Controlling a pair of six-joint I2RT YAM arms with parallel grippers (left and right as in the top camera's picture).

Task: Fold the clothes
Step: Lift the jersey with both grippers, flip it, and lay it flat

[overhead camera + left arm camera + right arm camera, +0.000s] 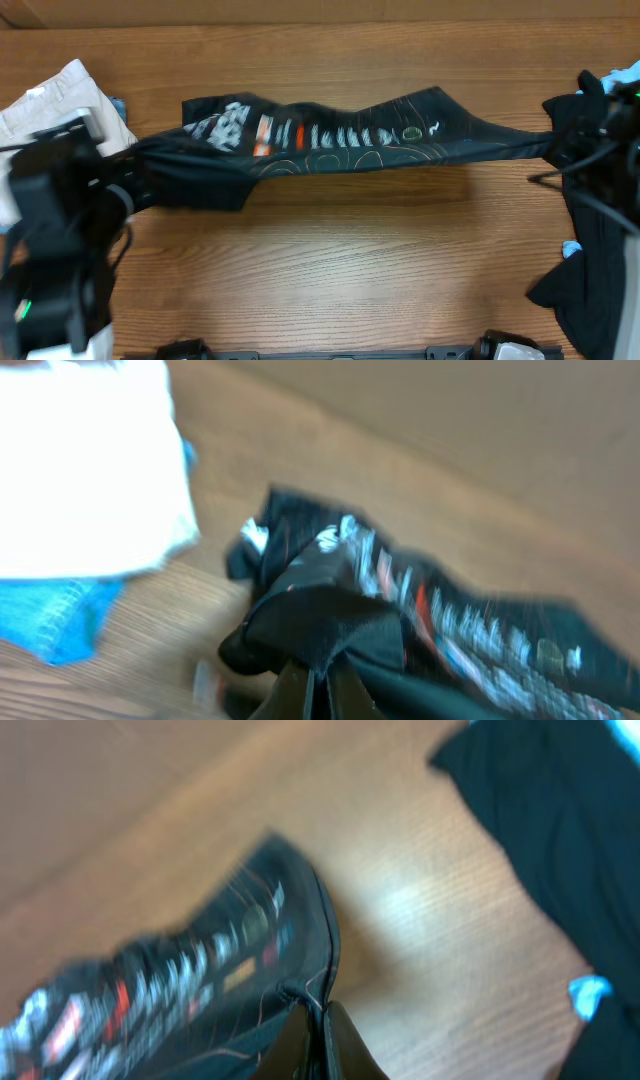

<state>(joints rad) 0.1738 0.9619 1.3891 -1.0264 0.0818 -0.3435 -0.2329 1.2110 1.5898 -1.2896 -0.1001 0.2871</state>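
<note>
Both pairs of jaws are clamping the jersey (340, 140). The left jaws are pinching a bunched end at the bottom centre of the left wrist view. The right jaws are gripping a hem edge at the bottom centre of the right wrist view. Each pair is pressing together on cloth alone.

The jersey is stretching as a long narrow band across the upper middle of the overhead frame, lettering facing up. A shadow is lying beneath it on the surface (330, 260), so it is hanging rather than lying flat; how far clear it is, I cannot tell for certain.

Step in hand, as I am reading it: you are spreading the jersey ahead of the first fold. The cloth is gathering thickly toward the left end, so you are holding a clump there, not a clean corner.

Doing it well:
- Be lowering both ends evenly, so the band is settling flat and not rolling.
- Be easing tension gently; the fabric is looking thin and likely to slide.
- Be re-gripping the left end at a single edge once it is resting.

Watch the beige trousers (55, 100) and blue jeans (60, 625) beside the left end, and the black garment (560, 840) near the right.
</note>
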